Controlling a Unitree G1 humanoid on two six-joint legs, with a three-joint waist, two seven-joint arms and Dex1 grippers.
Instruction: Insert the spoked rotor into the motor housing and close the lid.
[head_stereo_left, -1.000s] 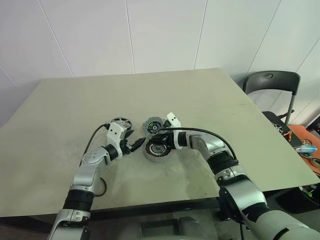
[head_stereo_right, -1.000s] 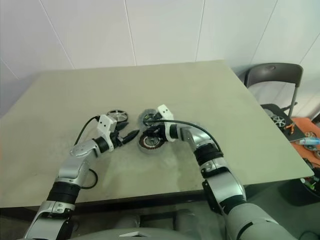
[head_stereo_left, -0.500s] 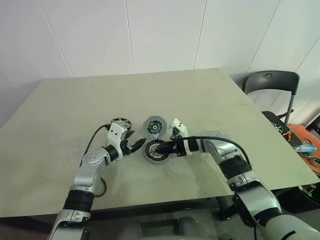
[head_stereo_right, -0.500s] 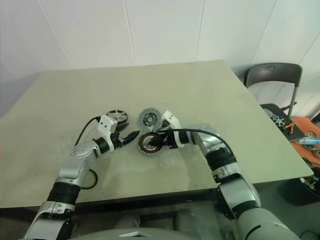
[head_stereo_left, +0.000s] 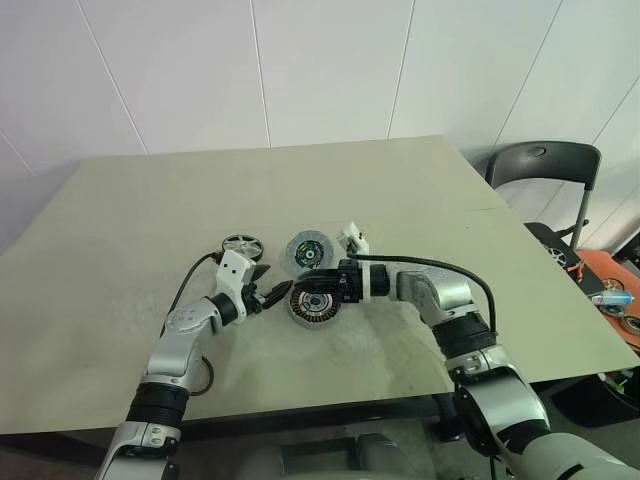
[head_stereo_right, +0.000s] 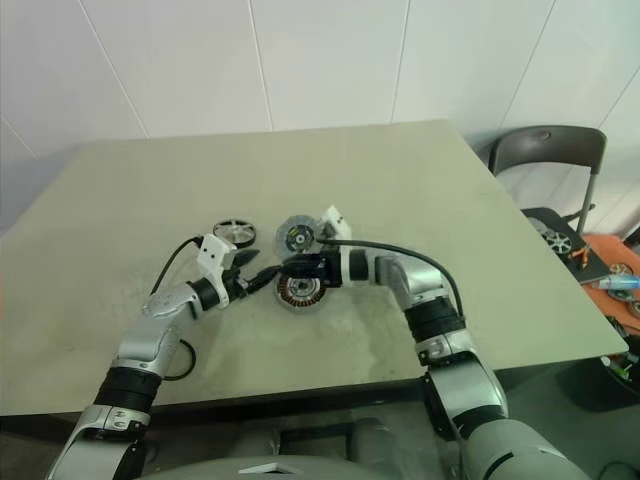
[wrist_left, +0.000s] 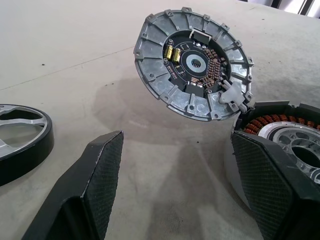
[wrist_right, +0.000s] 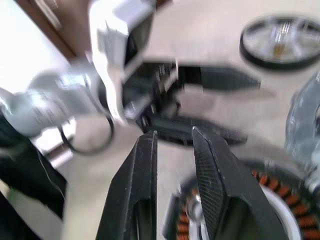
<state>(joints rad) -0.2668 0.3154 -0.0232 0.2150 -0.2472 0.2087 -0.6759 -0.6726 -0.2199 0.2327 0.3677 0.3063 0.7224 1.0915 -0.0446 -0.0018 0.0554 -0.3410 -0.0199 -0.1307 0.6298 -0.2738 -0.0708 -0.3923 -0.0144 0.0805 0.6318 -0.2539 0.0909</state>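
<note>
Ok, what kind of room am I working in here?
Probably a plain lab or workshop room: a bare grey-green table against white panelled walls, a black folding chair beside it, and loose motor parts like the lid.

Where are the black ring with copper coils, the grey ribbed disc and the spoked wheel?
Black ring with copper coils (head_stereo_left: 316, 304): left eye view, its inner coils.
Grey ribbed disc (wrist_left: 194, 62): left wrist view, its centre hub.
Spoked wheel (head_stereo_left: 241, 245): left eye view, its hub.
</note>
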